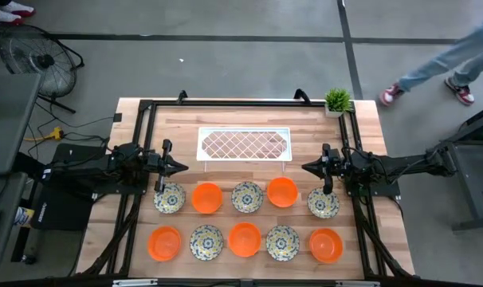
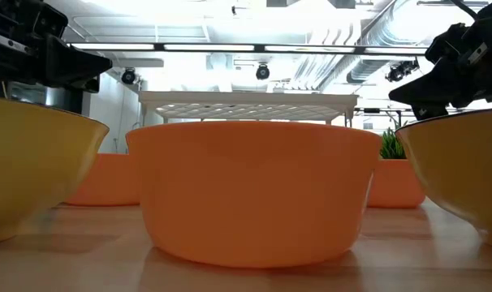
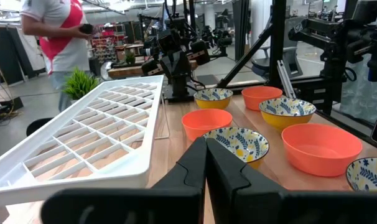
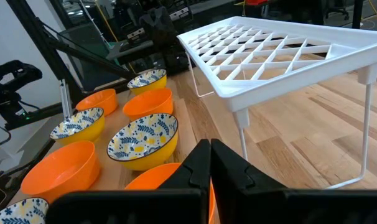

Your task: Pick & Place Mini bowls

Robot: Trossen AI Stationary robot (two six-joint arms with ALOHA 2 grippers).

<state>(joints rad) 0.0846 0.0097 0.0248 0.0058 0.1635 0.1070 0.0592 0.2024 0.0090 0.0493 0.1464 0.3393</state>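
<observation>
While the wooden worktop is sitting on a grey concrete floor, a person is walking past its far right corner and a floor fan is standing off to the left. A white lattice tray on thin wire legs is standing mid-worktop toward the far edge, and a small potted plant is sitting at the far right corner. The mini bowls are lying in two rows of five on the near half, alternating: five orange, five floral. The left tool is hovering fully closed and empty near the tray's left end; the right tool is mirroring it, closed and empty, by the right end.
</observation>
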